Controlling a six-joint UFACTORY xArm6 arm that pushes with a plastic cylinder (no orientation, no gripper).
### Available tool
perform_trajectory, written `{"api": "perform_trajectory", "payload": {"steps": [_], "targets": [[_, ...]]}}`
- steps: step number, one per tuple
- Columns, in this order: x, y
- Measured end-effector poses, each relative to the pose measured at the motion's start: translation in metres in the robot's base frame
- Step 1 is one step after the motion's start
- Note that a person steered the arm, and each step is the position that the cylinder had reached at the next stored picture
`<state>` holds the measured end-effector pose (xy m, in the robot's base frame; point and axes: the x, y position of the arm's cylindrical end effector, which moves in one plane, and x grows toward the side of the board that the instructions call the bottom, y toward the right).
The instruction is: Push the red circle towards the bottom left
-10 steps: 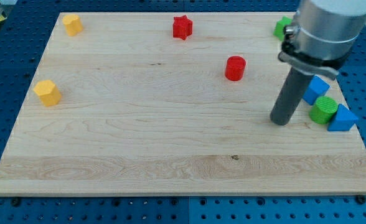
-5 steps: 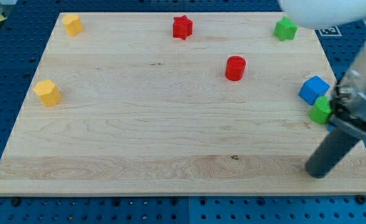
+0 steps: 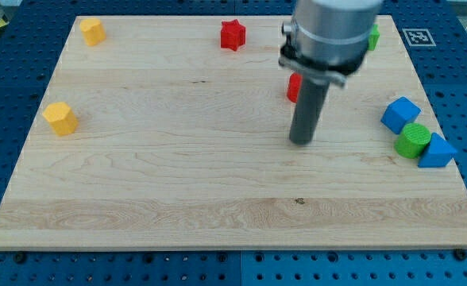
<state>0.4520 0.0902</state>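
Note:
The red circle point(image 3: 294, 87) stands on the wooden board point(image 3: 178, 175), right of centre in the upper half, and the rod hides most of it. My tip point(image 3: 301, 141) rests on the board just below the red circle, a short way toward the view's bottom. I cannot tell whether the rod touches the circle.
A red star point(image 3: 233, 34) sits at the top centre. A green block point(image 3: 372, 36) peeks out at the top right behind the arm. A blue cube point(image 3: 399, 114), green cylinder point(image 3: 414, 140) and blue triangle point(image 3: 438, 151) cluster at the right edge. Two yellow blocks lie at the left point(image 3: 92, 31) point(image 3: 60, 117).
My tip swung from the right side down to the bottom right corner, then jumped left and up to just below the red circle. The blocks have not moved.

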Motion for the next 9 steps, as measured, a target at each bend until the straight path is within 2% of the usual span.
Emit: {"api": "perform_trajectory", "payload": {"steps": [1, 2, 4, 6, 7, 9], "targets": [[-0.052, 0.008], [-0.058, 0.017], [-0.037, 0.027], [-0.07, 0.074], [-0.088, 0.079], [-0.131, 0.03]]}}
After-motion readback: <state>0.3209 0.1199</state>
